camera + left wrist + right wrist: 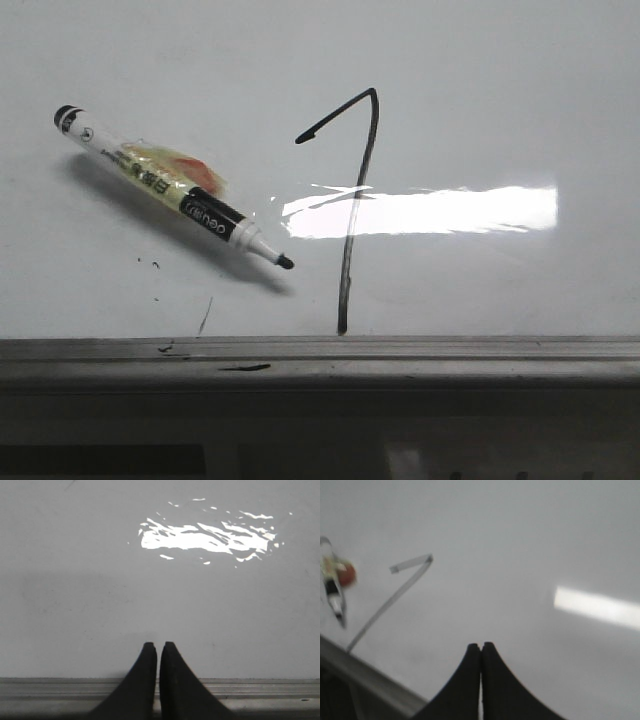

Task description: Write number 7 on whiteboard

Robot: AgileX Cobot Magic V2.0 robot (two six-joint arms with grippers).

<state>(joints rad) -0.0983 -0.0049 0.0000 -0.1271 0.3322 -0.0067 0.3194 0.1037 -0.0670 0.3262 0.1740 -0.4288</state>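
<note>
The 7 (352,205) stood finished on the board (500,100), near the middle of its near edge. Its short top stroke slanted up toward the far edge, and its long downstroke ran almost straight back to the rail (400,350), ending just short of it. The marker (165,187) lay uncapped on the board, toward the left edge, well apart from any gripper. Its long axis ran diagonally, cap end toward the far left corner and tip (284,262) pointing toward the near edge, just beside the downstroke but not touching it. A few ink flecks and a thin short line marked the board near the rail, below the marker.

Both grippers were empty. The left gripper (158,647) hung over the near edge with its jaws almost together, only a sliver of gap between them, over bare board. The right gripper (481,647) had its jaws pressed together and held nothing.

In the blurred right wrist view the 7 and the marker lay off to one side of the right jaws, near the rail. No arm showed in the front view. The writing looked complete. Which arm was nearer the marker could not be told.
</note>
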